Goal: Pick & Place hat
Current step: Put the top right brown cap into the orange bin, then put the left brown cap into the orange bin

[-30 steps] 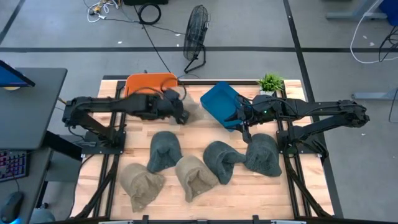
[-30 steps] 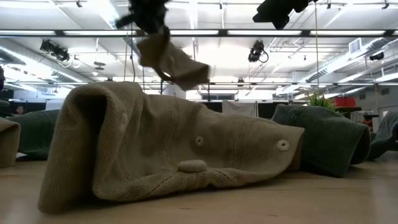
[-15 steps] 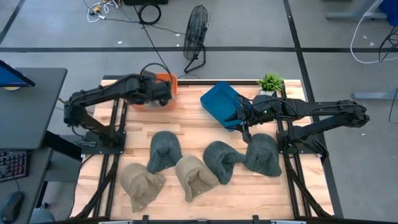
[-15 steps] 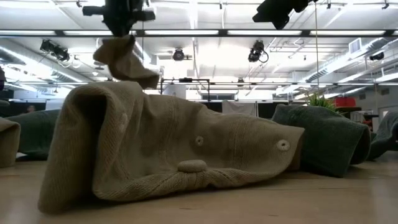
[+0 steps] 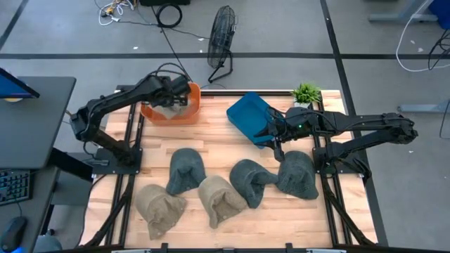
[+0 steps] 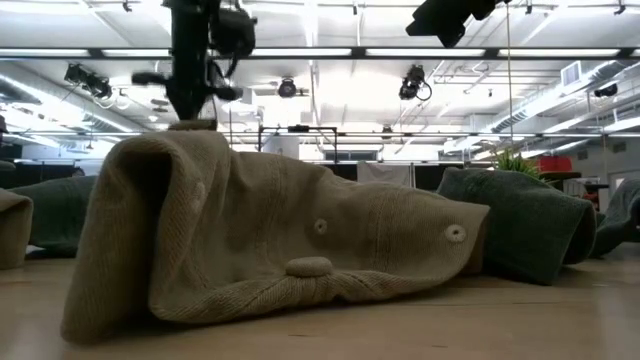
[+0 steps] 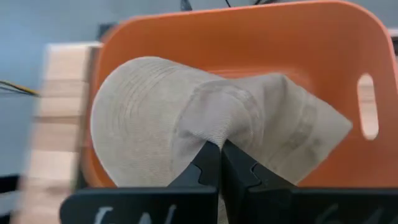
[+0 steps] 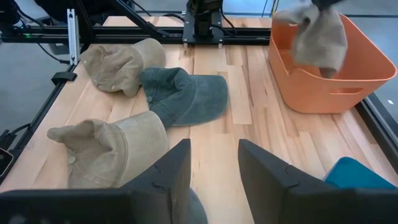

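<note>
My left gripper (image 5: 174, 100) hovers over the orange bin (image 5: 190, 112) at the table's far left and is shut on a tan hat (image 7: 186, 124). In the right wrist view that hat (image 8: 320, 34) hangs in the bin's (image 8: 323, 87) opening. In the low view both arms show; the held hat is hidden behind the front tan hat (image 6: 260, 230). My right gripper (image 8: 214, 180) waits open beside the blue bin (image 5: 249, 116). My left gripper pinches a bunched fold of the tan hat's crown (image 7: 214, 134) between its two shut fingers, coming from above and pointing down. The hat hangs slack below the fingers, lifted clear of the table, over the inside of the orange bin (image 7: 249, 37).
On the near half of the table lie three green hats (image 5: 186, 169) (image 5: 249, 181) (image 5: 299, 172) and two tan hats (image 5: 221, 199) (image 5: 160, 207). A small potted plant (image 5: 306, 93) stands at the far right corner. Bare wood (image 5: 211, 137) lies between the bins and the hats.
My left gripper has carried the tan hat from the table's middle toward the far left edge, until it stands over the orange bin, and has gone down, so the hat now hangs in the bin's opening. It has stayed shut on the hat.
</note>
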Available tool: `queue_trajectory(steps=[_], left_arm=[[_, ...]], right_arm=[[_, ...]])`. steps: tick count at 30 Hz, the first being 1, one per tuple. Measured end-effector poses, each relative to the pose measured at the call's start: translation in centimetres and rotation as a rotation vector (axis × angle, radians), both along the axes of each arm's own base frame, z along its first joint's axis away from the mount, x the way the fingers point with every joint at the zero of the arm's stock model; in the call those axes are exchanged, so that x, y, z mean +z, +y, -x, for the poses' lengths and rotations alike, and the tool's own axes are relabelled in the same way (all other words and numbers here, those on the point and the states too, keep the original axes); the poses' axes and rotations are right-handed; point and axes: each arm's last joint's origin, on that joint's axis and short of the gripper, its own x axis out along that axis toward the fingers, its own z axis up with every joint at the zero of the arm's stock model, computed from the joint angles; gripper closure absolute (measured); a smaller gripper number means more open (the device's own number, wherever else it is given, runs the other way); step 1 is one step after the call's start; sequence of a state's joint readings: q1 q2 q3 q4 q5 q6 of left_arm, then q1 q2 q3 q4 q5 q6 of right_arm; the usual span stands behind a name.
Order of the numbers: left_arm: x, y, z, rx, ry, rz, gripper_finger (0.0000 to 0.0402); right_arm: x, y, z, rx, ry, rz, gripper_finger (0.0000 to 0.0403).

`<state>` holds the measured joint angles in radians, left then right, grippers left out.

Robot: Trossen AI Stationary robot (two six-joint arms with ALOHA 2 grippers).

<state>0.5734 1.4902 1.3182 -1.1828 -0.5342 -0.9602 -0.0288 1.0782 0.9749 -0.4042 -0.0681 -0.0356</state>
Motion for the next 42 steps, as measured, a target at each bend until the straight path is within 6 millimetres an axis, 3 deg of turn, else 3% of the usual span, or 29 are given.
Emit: queue_trajectory(steps=[6,14,25,29,34,42], left_arm=[[-3.3,1.9,0.7,0.067,-0.068,-0.025,0.0399],[-6.6,2.2,2.2,0.148,-0.06,0.019,0.0379],[-7.3,2.6,2.6,0.121,-0.068,0.053,0.0295],[-5.4,3.0,1.6,-0.011,-0.099,0.073,0.0274],[-0.6,2.7,-0.3,-0.246,-0.131,0.064,0.0262],[7.5,-1.6,-1.6,-0.63,-0.099,0.129,0.0259]], right_arm=[[0.0,0.0,0.0,0.0,-0.005,0.0,0.0266],[0.1,0.0,0.0,0.0,-0.006,0.0,0.0266],[0.1,0.0,0.0,-0.006,-0.006,-0.011,0.0266],[0.1,0.0,0.0,-0.012,-0.005,-0.022,0.0266],[0.1,0.0,0.0,-0.013,-0.005,-0.024,0.0266],[0.1,0.0,0.0,-0.011,-0.005,-0.025,0.0266]])
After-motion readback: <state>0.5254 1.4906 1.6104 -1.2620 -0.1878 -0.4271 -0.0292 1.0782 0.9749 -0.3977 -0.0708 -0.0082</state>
